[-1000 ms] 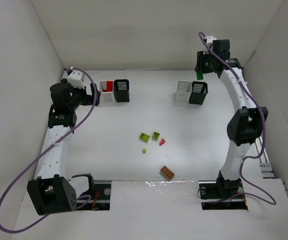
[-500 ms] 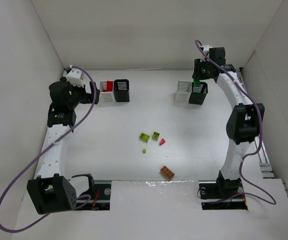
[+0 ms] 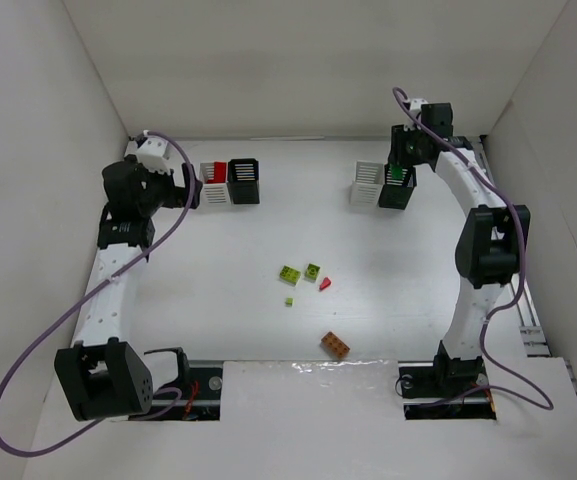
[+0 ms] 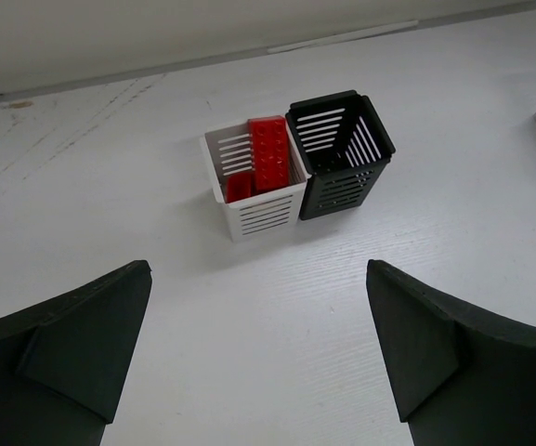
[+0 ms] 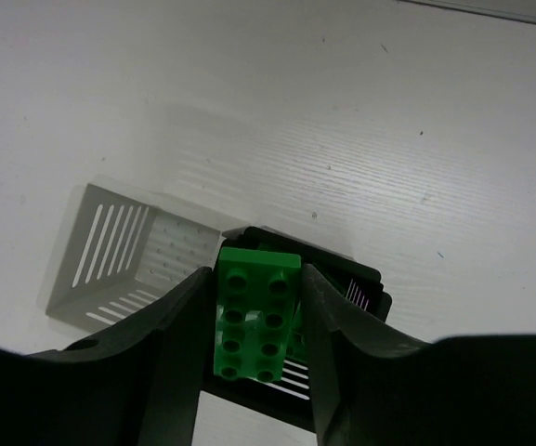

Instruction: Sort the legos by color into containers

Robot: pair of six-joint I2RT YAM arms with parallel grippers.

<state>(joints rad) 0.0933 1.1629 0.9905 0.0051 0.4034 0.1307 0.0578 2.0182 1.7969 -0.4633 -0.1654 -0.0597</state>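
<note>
My right gripper [image 3: 400,164] is opening around a green lego [image 5: 256,311] just over the open top of the right black container [image 5: 365,282], with another green piece showing inside. The white container [image 5: 119,255] stands empty beside it. My left gripper [image 4: 258,353] is open and empty, short of the left pair: a white container [image 4: 258,212] holding red legos [image 4: 268,153] and an empty black container [image 4: 342,167]. Loose in the middle lie two yellow-green legos [image 3: 289,273] [image 3: 312,270], a tiny yellow-green one [image 3: 289,301], a red one [image 3: 325,284] and an orange one [image 3: 334,345].
White walls enclose the table on the left, back and right. The two arm bases [image 3: 103,385] [image 3: 448,380] sit at the near edge. Purple cables [image 3: 28,370] loop off both arms.
My right gripper has come down with the green lego over the black container. My left arm has barely shifted.
</note>
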